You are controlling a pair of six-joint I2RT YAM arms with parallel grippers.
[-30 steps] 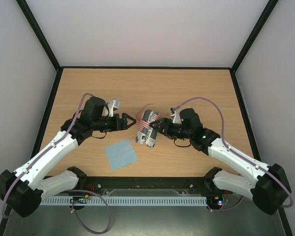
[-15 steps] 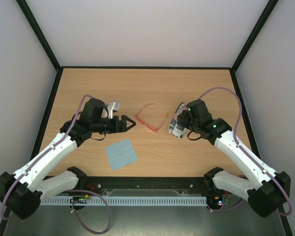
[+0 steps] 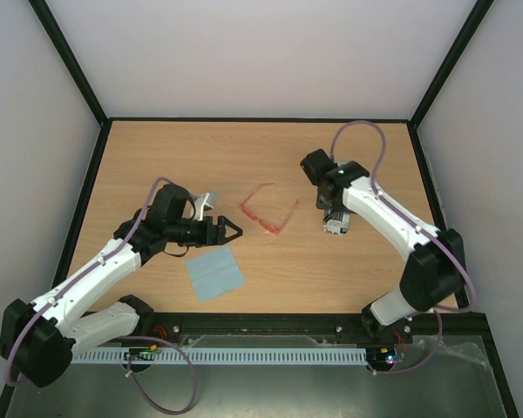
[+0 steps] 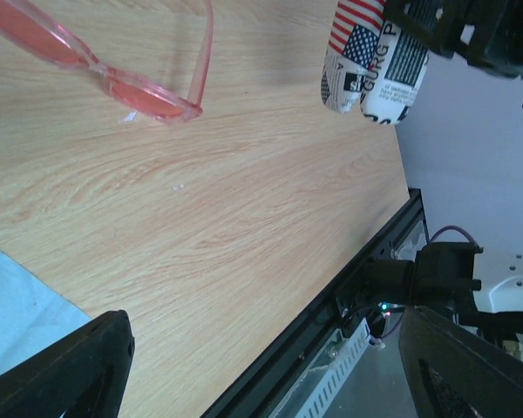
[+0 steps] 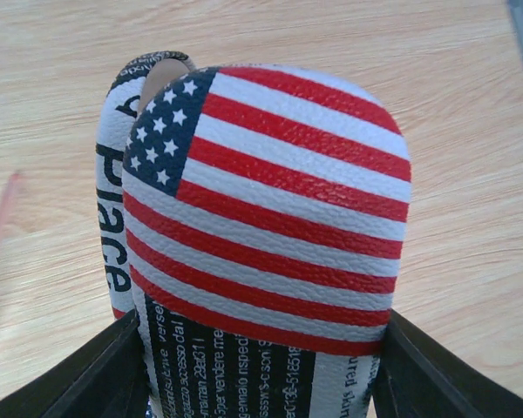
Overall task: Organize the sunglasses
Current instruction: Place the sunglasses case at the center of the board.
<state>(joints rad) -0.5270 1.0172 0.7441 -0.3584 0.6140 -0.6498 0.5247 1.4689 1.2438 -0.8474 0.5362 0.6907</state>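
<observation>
The sunglasses [image 3: 268, 213], thin red-orange frame with the temple arms unfolded, lie on the table at the middle. In the left wrist view they sit at the top left [image 4: 113, 74]. My left gripper [image 3: 231, 231] is open and empty, low over the table just left of the sunglasses, pointing at them. My right gripper [image 3: 334, 209] is shut on the flag-patterned case [image 3: 336, 219], held to the right of the sunglasses. The case fills the right wrist view [image 5: 261, 235] between both fingers and shows in the left wrist view [image 4: 370, 65].
A light blue square cloth [image 3: 214, 273] lies flat near the front edge, below my left gripper; its corner shows in the left wrist view [image 4: 9, 300]. The black frame rail [image 3: 261, 320] runs along the table's near edge.
My right arm has carried the case off to the right, leaving the sunglasses lying open on the table. My left gripper has shifted slightly nearer the front and stays open.
</observation>
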